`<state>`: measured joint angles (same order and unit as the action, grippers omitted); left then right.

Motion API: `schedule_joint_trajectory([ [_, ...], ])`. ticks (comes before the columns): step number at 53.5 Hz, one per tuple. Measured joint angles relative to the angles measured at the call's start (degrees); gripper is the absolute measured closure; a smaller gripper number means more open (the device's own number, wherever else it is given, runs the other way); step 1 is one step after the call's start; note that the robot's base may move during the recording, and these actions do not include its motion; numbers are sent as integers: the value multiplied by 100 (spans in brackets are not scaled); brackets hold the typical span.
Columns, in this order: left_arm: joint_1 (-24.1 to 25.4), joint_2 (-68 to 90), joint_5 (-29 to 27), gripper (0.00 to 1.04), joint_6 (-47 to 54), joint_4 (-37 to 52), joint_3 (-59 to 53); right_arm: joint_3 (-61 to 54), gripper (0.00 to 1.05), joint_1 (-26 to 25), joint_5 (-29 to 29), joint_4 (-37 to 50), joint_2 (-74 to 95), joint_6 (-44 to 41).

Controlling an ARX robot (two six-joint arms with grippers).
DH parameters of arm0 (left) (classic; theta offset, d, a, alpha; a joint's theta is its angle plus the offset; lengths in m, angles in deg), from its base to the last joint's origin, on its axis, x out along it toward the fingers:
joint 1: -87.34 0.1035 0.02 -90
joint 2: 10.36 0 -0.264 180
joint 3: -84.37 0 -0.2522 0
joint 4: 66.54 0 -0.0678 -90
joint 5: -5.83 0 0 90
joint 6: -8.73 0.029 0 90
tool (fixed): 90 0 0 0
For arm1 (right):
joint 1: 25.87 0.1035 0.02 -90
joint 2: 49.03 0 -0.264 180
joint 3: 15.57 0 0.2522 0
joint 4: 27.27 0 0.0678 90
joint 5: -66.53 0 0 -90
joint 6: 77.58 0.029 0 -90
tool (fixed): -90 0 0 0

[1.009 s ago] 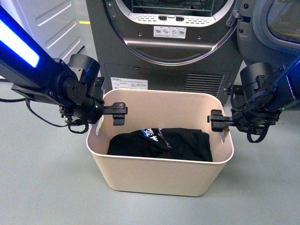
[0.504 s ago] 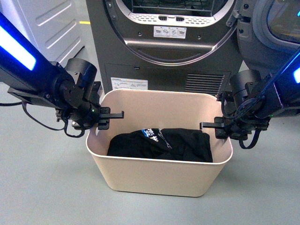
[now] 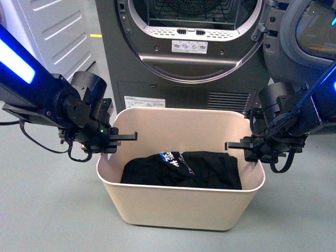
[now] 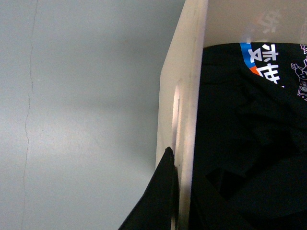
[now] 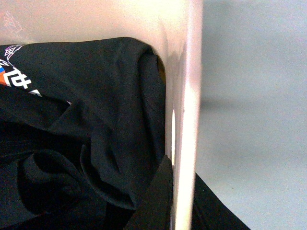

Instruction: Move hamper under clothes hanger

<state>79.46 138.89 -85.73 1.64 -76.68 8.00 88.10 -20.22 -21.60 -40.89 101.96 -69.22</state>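
— While you hold it so, how far along are you?
— Barely begun, I judge. My left claw point(image 3: 123, 139) and right claw point(image 3: 239, 145) each pinch an end wall of the hamper point(image 3: 178, 202), narrowed onto it. It stands on the floor point(image 3: 47, 210) just before the dryer point(image 3: 194, 58). No clothes hanger shows, so the whole carry remains.
— And its lie?
— Upright, mouth up, long axis across my front, arm to arm.
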Motion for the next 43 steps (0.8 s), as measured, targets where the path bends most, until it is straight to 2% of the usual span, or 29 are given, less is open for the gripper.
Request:
schedule_joint_trajectory([
  [43,26,-339,-190,101,76,85,-149,-308,100,11,-63,286,-376,-44],
])
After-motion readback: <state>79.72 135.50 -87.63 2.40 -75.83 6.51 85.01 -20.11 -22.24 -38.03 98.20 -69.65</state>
